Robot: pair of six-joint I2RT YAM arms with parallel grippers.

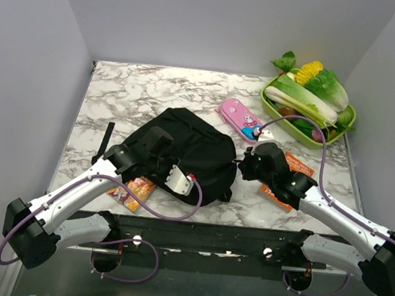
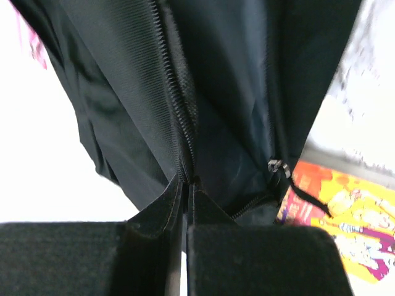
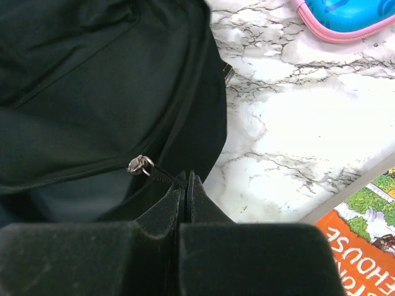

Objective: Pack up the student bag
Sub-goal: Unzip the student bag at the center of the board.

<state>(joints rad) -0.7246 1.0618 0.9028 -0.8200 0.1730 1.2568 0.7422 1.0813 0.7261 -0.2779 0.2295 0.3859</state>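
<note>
- student bag [image 1: 187,147]: black, slumped at the middle of the desk [image 1: 154,90], a bit toward the near edge. 1 strap [image 1: 106,140] sticks out flat on its left side.
- left gripper [image 2: 186,185]: jaws closed, pinching a fold of bag fabric right at the lower end of a line of zipper teeth [image 2: 176,105].
- A 2nd zipper pull [image 2: 277,166] sits to the right of that grip, free of the jaws, its black tab trailing over a yellow-orange booklet [image 2: 352,216].
- In the top view that booklet pokes out from under the bag's near-left edge, beside the left arm.
- right gripper [image 3: 185,179]: at the bag's right edge, jaws closed on the black pull tab [image 3: 163,173] that hangs from the metal zipper slider [image 3: 141,164]. The zipper line left of the slider looks open.
- Orange book [image 1: 287,180]: lies on the desk under the right arm, just right of the bag. Right wrist view reads "HOUSE" on its cover.
- Pink pencil case [image 1: 241,117]: flat on the desk, behind and right of the bag, apart from it.
- Green tray [image 1: 347,125]: far-right corner, piled with leafy vegetables, well apart from the bag.
</note>
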